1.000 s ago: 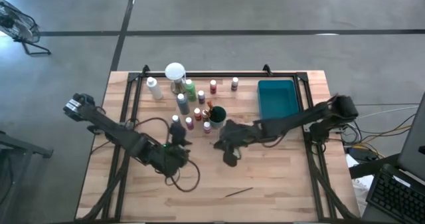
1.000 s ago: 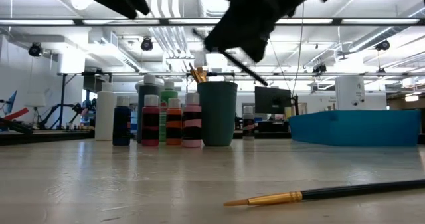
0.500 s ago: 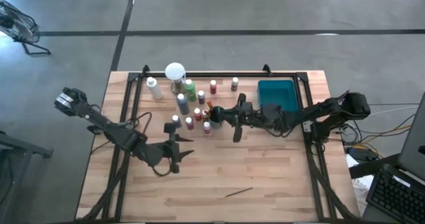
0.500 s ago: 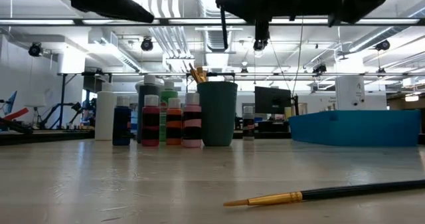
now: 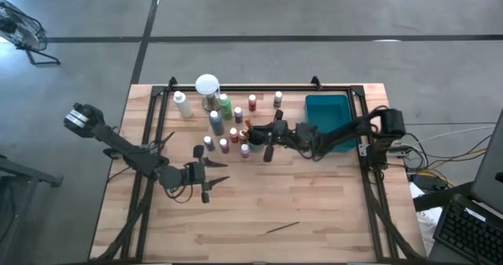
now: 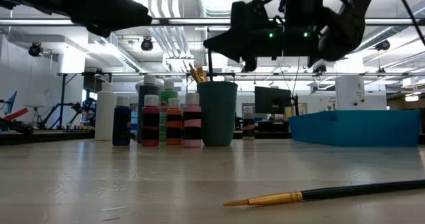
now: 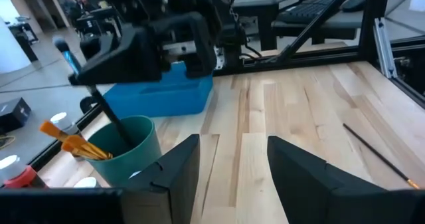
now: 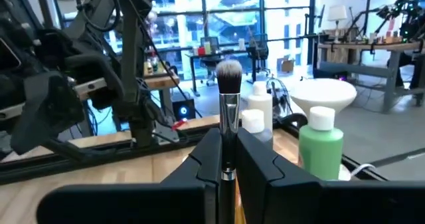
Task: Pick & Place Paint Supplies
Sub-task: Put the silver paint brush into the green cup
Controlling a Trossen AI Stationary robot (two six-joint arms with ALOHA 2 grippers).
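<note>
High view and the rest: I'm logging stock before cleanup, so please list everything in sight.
Table: one, light wood.
Tray: one, teal, right side of the table.
Paint bottles: about ten, white caps, red, maroon, green, grey, white; clustered left of the tray.
Cup: one, dark green, among the bottles, holding orange-handled brushes.
Round white-topped object: one, far edge of the table.
Loose brush: one, dark, lying on the near side of the table.
Held brush: one, dark handle, upright, lower end at the cup.
Left gripper: open, empty, left of centre.
Right gripper: shut on the held brush, over the cup.
</note>
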